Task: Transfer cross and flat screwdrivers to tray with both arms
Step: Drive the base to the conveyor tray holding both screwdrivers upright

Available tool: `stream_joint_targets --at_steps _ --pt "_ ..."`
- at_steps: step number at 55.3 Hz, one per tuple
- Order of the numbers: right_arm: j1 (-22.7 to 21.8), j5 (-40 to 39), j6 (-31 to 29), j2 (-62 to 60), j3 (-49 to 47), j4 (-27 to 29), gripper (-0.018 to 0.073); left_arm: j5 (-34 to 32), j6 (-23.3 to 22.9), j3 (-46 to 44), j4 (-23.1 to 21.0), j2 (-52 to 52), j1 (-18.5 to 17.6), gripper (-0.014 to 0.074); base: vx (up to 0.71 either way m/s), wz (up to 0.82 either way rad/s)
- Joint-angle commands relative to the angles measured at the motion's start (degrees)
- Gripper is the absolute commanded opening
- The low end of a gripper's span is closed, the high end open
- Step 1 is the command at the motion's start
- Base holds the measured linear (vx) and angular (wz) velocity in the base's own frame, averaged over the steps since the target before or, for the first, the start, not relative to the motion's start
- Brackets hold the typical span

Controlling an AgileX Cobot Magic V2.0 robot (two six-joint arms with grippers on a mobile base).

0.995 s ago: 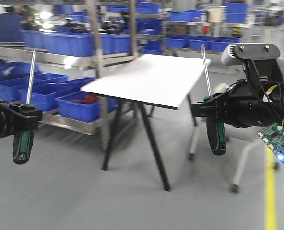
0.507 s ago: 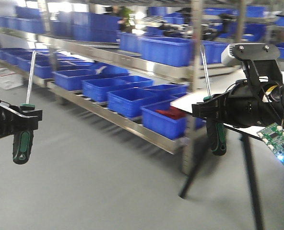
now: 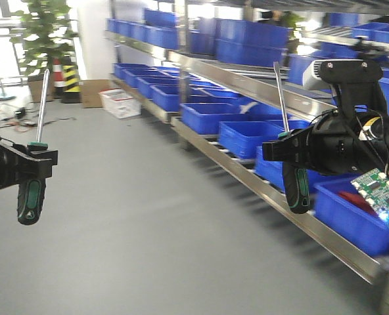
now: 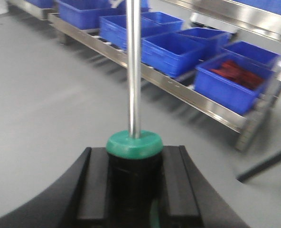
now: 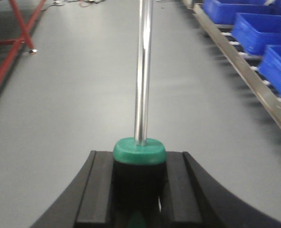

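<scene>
My left jaws squeeze tight around the left screwdriver (image 3: 30, 197). My right jaws squeeze tight around the right screwdriver (image 3: 297, 190). Both stand upright in the air, handles down, over the floor (image 3: 148, 230). Blue bins (image 3: 247, 134) sit on a shelf (image 3: 247, 177) nearby.

Across the lower half of the front view, smooth grey floor (image 3: 148, 249). From 12 o'clock down to 4 o'clock, a long steel shelf rack (image 3: 240, 169), standing on that floor. Holds rows of blue bins (image 3: 211, 117) on the low tier, with more on the tiers above. At 4 o'clock, holds a bin with red contents (image 3: 349, 220). At 10 o'clock, directly on the floor: a white crate (image 3: 119, 103), a brown cardboard box (image 3: 89, 92) just beside it, a striped cone (image 3: 69, 79), a potted plant (image 3: 40, 33) and loose cables (image 3: 10, 115).
</scene>
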Motion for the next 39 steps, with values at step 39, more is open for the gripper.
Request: stream_joint_targets --at_steps 39 --pt "-0.1 -4.6 -0.1 -2.1 -2.0 -0.1 -0.0008 -3.8 -0.1 -1.8 -1.9 -1.8 -0.2 0.0003 0.64 0.49"
